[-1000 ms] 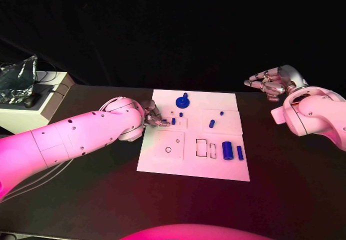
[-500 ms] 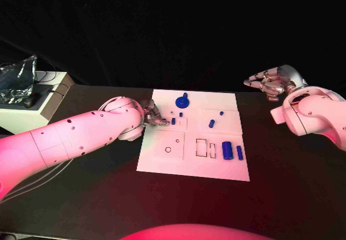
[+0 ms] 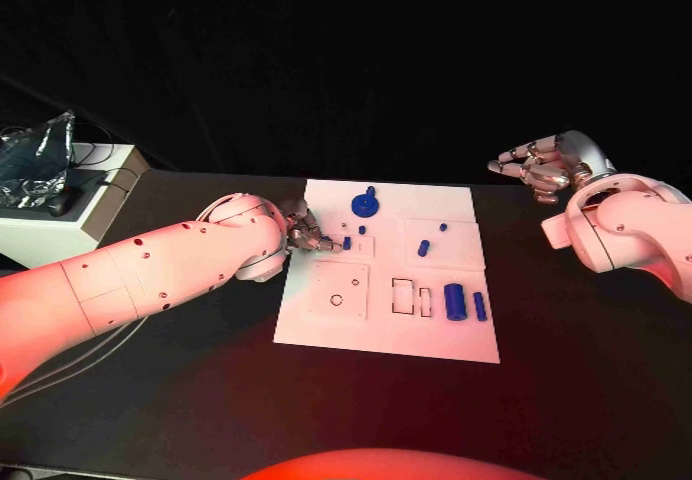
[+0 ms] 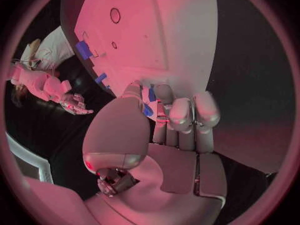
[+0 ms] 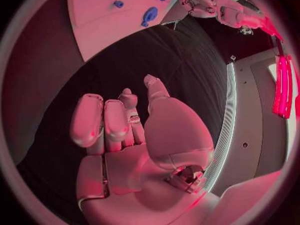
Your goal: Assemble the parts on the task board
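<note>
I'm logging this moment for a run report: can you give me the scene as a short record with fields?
surface: black table
board: white rectangular task board, mid-table
parts on board: blue round disc with peg; thick blue cylinder; thin blue bar
left hand: at board's left edge, fingers on a small blue piece
right hand: raised off the board, holding nothing, fingers partly curled

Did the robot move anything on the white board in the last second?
No visible change. The left hand still has its fingers at a small blue part at the task board's left edge, and the right hand still hangs curled and holding nothing off the board.
</note>
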